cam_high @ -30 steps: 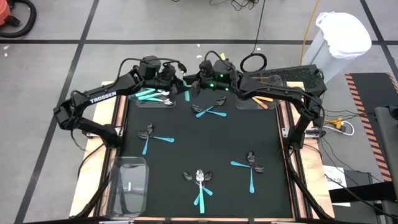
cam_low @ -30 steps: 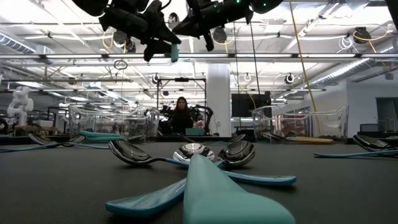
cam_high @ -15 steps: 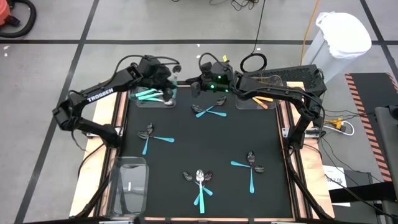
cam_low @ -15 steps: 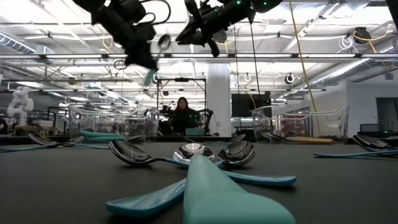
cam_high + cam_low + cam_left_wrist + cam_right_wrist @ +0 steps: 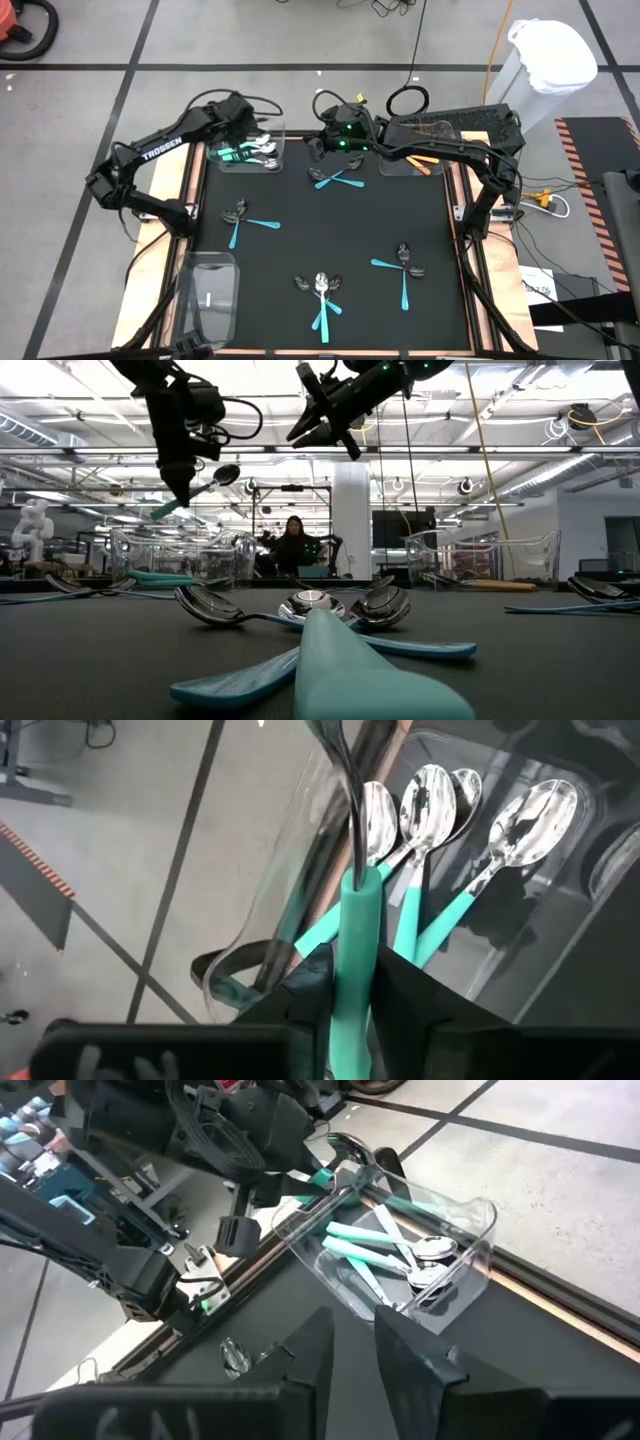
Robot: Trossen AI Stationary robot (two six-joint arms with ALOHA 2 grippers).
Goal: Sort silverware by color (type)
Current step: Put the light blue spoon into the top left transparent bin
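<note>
Progress: partly done, by my reading. A clear bin [image 5: 250, 153] at the far left corner of the desk [image 5: 330, 235] already holds several teal-handled spoons [image 5: 425, 805]; a second clear bin [image 5: 410, 160] at the far right corner holds orange-handled pieces [image 5: 422, 158].
Left to sort: four clusters of mostly blue-handled silverware lie loose on the desk: one [image 5: 335, 178] near the far edge between the two bins, one [image 5: 243, 218] toward the left edge, one [image 5: 403, 263] toward the right edge, one [image 5: 321, 295] by the near edge. A third clear bin [image 5: 208, 293] sits at the near left corner, nearly bare.
Left pincer [image 5: 350, 970]: above the far-left bin, narrow, clamped on the handle of a teal spoon [image 5: 352, 900]; the spoon's bowl points up and away, hanging free over the bin in the low view.
Stage: likely the drop into the teal bin; the spoon is not yet released.
Right pincer [image 5: 350, 1342]: hovering above the far edge of the desk, just beside the far cluster, fingers slightly apart with nothing between them.
Next need: a judgement only, but the far cluster looks the closest pick for the right arm.
</note>
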